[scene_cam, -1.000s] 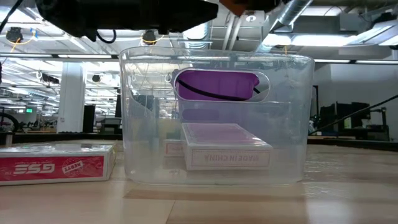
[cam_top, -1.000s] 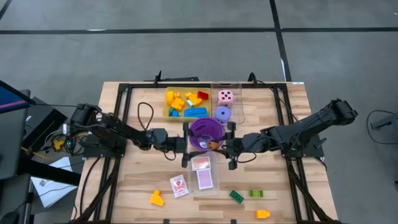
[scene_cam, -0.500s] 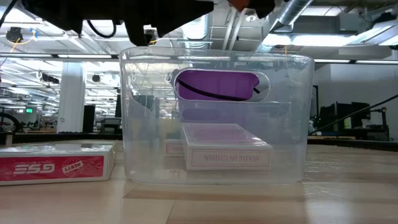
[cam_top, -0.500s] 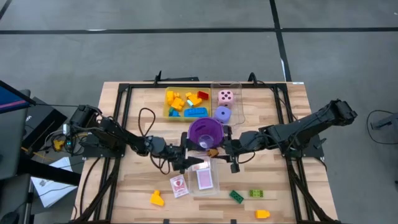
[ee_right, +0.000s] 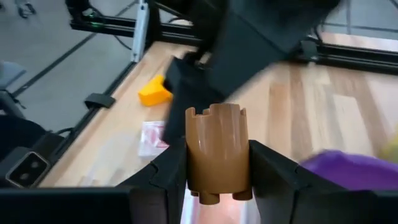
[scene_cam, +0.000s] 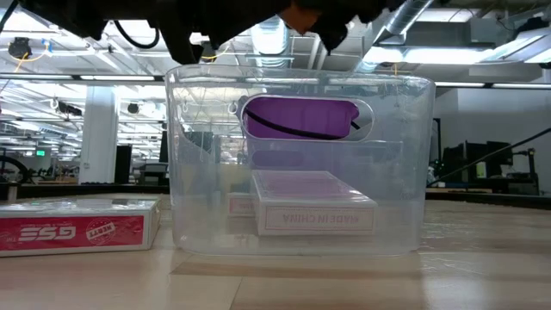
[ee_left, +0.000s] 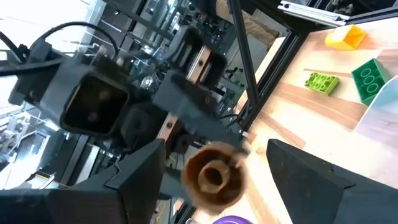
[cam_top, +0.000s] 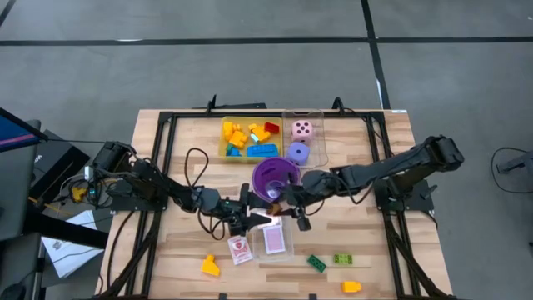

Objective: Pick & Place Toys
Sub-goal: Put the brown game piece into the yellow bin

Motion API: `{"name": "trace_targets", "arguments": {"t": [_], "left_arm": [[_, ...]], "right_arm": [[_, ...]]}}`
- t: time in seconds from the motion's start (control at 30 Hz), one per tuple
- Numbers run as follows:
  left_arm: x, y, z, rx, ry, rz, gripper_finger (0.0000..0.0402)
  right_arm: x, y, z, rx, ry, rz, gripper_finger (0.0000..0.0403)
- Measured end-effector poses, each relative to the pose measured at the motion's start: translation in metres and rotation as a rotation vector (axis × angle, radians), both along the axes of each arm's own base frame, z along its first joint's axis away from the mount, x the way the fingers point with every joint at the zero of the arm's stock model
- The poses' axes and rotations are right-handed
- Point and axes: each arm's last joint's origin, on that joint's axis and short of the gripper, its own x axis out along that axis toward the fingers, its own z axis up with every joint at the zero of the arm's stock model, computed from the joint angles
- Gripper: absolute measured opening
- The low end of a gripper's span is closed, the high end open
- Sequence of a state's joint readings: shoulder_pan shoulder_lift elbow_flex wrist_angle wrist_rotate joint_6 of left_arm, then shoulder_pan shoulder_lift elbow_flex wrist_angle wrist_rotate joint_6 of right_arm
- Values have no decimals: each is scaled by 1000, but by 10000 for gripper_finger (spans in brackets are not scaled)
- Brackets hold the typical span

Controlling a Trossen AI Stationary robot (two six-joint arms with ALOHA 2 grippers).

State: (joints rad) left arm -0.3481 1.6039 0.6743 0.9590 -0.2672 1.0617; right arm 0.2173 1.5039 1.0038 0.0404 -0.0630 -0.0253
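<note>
High view | two dice (cam_top: 301,129) | right tool (cam_top: 286,202) clamps one brown piece (ee_right: 217,150) | left tool (cam_top: 250,212) fingers apart

Pale wood table (cam_top: 400,242), clear glossy plastic tray (scene_cam: 297,164), smooth, seemingly plastic brown piece (ee_right: 217,152).

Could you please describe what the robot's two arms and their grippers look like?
Both arms are dark, nearly black, built of jointed segments. Loose black cables loop along the left arm, with a yellow fitting near its base; the right arm looks tidier. The left gripper and right gripper each have two flat, matte black fingers with angular edges. No markings are legible.
</note>
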Motion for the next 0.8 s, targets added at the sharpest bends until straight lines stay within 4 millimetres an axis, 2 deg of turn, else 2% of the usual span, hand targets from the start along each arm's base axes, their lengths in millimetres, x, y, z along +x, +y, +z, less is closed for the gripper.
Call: {"name": "trace_targets", "arguments": {"t": [0.23, 0.5, 0.63, 0.8], "left_arm": [[0, 0, -5, -4, 57, 2, 273], [0, 0, -6, -9, 61, -4, 271], [0, 0, -6, -6, 67, -4, 249], [0, -1, -6, -7, 67, -28, 202]], "right_arm": [[15, 5, -6, 8, 30, 46, 139], [16, 5, -3, 13, 18, 51, 139], [16, 5, -3, 18, 16, 59, 143], [17, 4, -3, 22, 17, 63, 145]]}}
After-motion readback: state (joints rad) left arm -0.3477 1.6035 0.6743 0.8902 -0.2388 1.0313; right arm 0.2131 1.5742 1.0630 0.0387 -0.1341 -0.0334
